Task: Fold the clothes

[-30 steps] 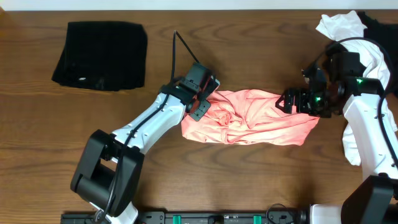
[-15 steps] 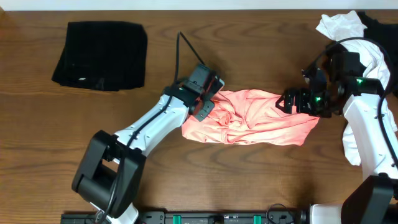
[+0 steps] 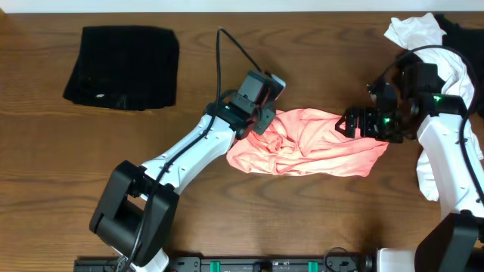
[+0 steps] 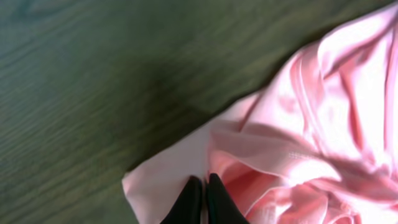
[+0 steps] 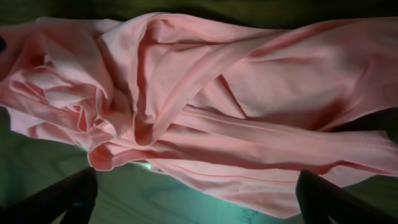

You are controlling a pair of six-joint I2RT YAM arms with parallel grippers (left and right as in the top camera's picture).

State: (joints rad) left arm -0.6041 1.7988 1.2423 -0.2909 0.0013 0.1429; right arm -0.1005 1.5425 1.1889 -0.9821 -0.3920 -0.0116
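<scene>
The salmon-pink T-shirt (image 3: 310, 145) lies crumpled in the middle of the table. My left gripper (image 3: 263, 121) is at its upper left edge. In the left wrist view the fingers (image 4: 203, 185) are closed together on a fold of the pink T-shirt (image 4: 323, 118). My right gripper (image 3: 355, 123) sits at the shirt's right end. In the right wrist view its fingers (image 5: 199, 194) are wide apart just above the pink T-shirt (image 5: 205, 99), holding nothing. A neatly folded black garment (image 3: 121, 66) lies at the far left.
A heap of white clothes (image 3: 414, 32) with a black garment (image 3: 463, 32) beside it lies at the far right, partly under my right arm. Bare wooden table (image 3: 318, 68) surrounds the shirt.
My left gripper has moved up and to the right, dragging the shirt's left edge with it. The right arm has not moved.
</scene>
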